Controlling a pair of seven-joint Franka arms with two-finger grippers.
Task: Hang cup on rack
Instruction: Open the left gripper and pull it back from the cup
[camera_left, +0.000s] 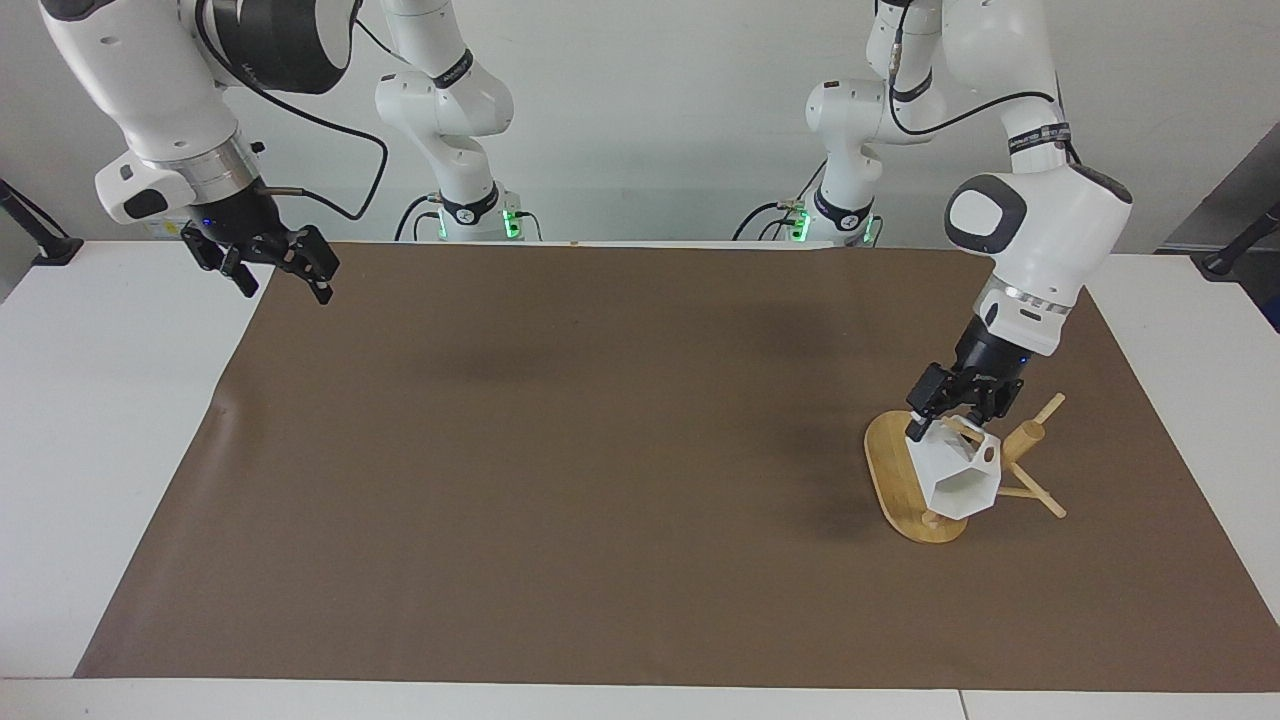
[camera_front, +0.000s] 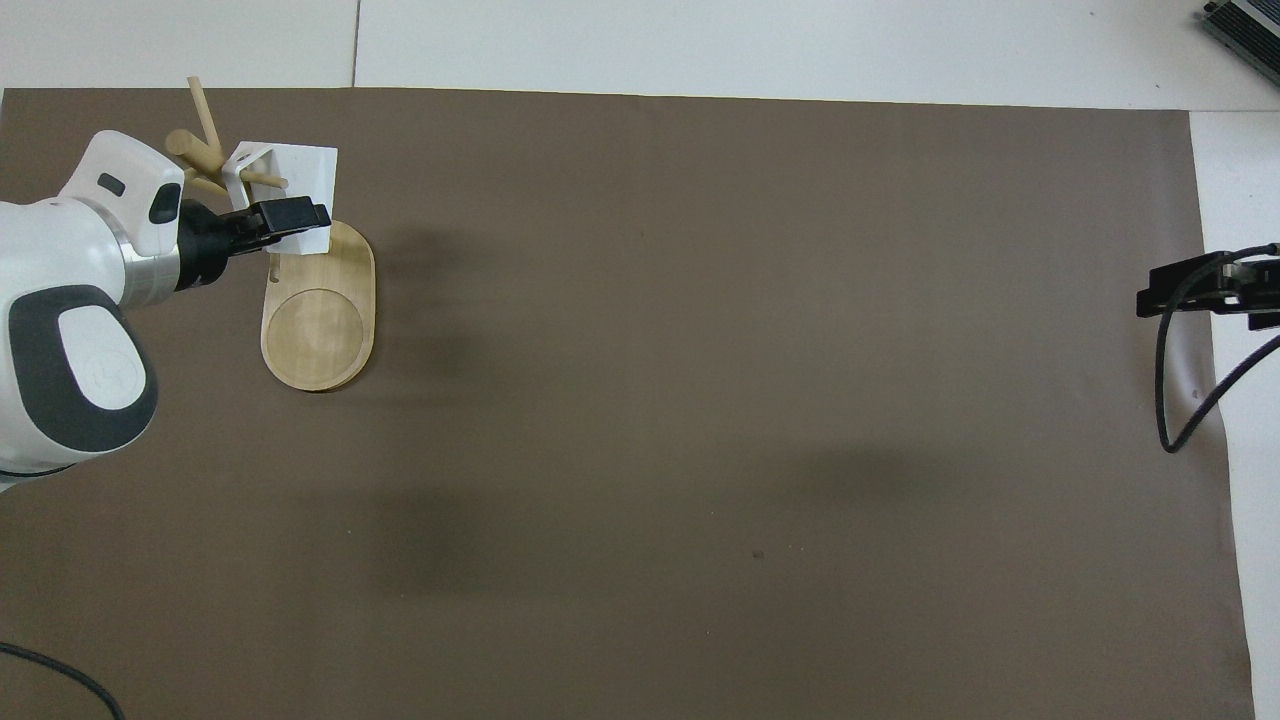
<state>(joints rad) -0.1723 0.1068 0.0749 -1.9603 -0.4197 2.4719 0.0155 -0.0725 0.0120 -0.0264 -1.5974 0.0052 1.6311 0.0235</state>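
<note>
The white faceted cup is at the bamboo rack, over the rack's oval base, with its mouth turned away from the robots. A thin peg runs into its handle at the top. My left gripper is over the base, open at the cup's upper edge. In the overhead view the cup shows a flat white face beside the rack's post, above the base, and the left gripper covers its near edge. My right gripper waits open and empty, raised over the mat's corner at the right arm's end.
A brown mat covers most of the white table. The rack stands at the left arm's end of the mat. The right gripper with its looped black cable shows at the mat's edge.
</note>
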